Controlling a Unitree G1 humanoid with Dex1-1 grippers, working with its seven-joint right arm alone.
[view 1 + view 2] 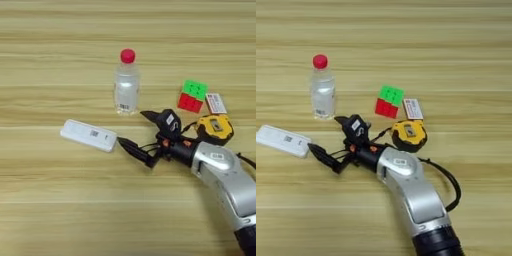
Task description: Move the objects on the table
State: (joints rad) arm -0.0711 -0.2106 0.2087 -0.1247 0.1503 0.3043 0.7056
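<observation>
The clear plastic bottle [126, 86] with a red cap stands upright on the wooden table [60, 210]. My right gripper [131, 127] is open just in front and to the right of it, touching nothing; the lower finger's tip lies close to the right end of the flat white device [88, 135]. The yellow-black tape measure [214, 128] sits behind my silver forearm [220, 167], its strap mostly hidden by the gripper. The red-green cube [193, 96] lies further back, to the right of the bottle.
A small white card with red print [413, 108] lies right beside the cube. A black cable [448, 175] loops off the forearm over the table.
</observation>
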